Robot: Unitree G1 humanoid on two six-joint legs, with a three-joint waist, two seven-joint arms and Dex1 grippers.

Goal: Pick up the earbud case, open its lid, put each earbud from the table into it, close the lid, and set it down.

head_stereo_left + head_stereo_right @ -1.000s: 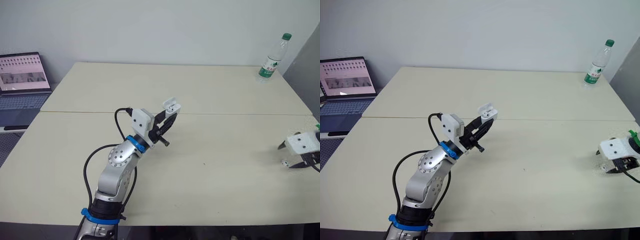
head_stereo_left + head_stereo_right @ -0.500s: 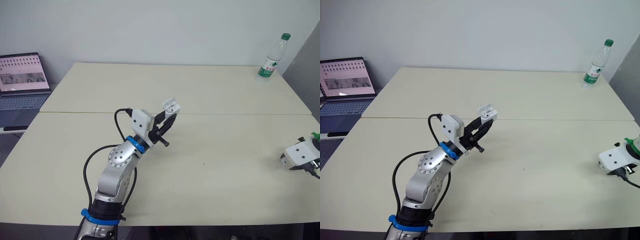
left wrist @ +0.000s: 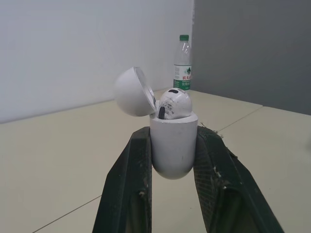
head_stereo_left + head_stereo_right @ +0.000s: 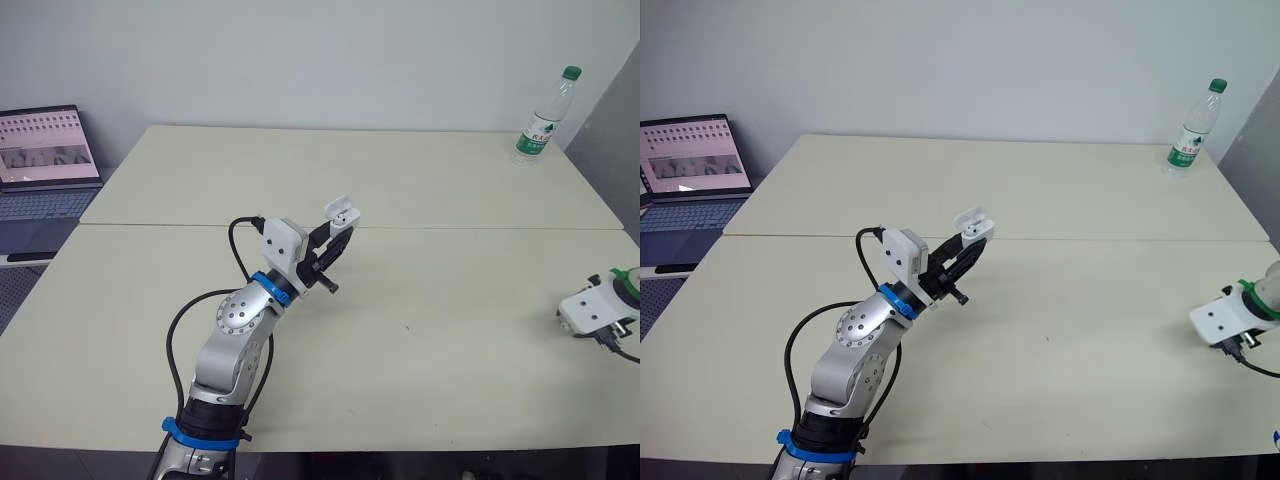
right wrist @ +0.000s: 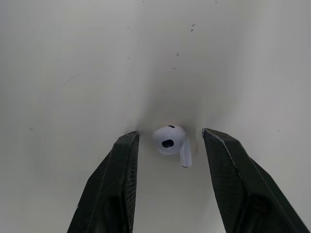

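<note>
At the far right of my bench point(image 4: 450, 190) stands a green-capped water bottle point(image 4: 542, 117); an open laptop point(image 4: 45, 165) sits beyond its left edge.

Looking like office or test lab. Two pale tables point(image 4: 450, 380) standing pushed together edge to edge, seam running just beyond left gripper point(image 4: 335, 238). Plain white wall point(image 4: 300, 60) rising behind tables, far past both grippers. Open laptop point(image 4: 45, 165) glowing well off to left of left gripper, beside tables. Plastic water bottle point(image 4: 541, 118) standing upright far beyond right gripper point(image 5: 170, 137), near grey panel point(image 4: 610, 130).
</note>
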